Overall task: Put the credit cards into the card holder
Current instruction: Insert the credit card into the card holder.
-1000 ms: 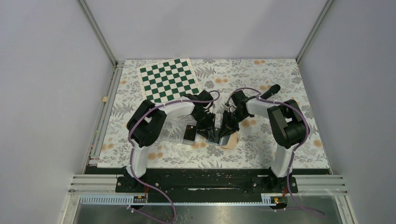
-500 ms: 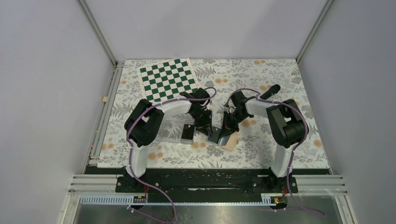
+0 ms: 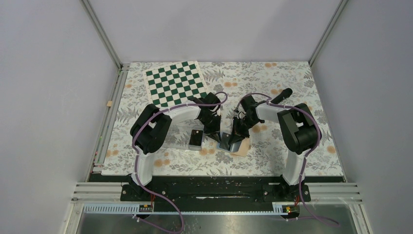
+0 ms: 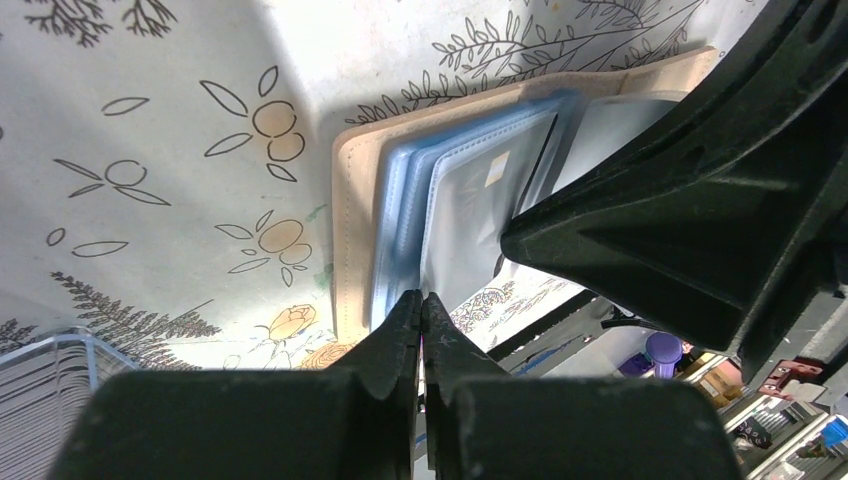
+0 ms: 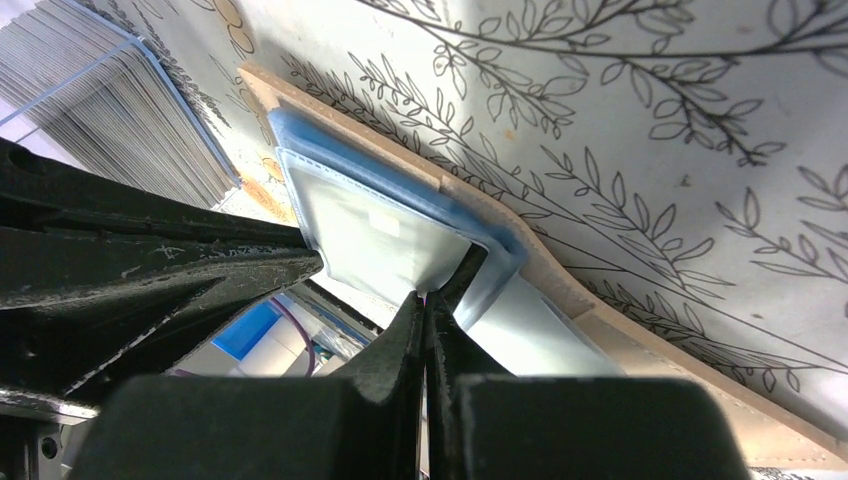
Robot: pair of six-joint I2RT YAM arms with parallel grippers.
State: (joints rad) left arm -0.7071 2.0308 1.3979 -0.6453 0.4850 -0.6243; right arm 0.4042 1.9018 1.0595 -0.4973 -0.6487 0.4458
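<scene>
Top external view: the left gripper (image 3: 215, 135) and right gripper (image 3: 233, 140) meet over the open card holder (image 3: 242, 147), with one credit card (image 3: 197, 138) just to its left. Left wrist view: the left jaws are closed, tips at the edge of the holder's clear sleeves (image 4: 470, 200); a grip cannot be confirmed. Right wrist view: the right jaws are closed, tips at the open edge of the clear sleeve (image 5: 400, 185).

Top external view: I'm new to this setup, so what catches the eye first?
Two arms meet mid-table over the open card holder, the left pincer and right pincer each shut on its clear sleeves. Behind them, at the far left, lies a green chessboard.
</scene>
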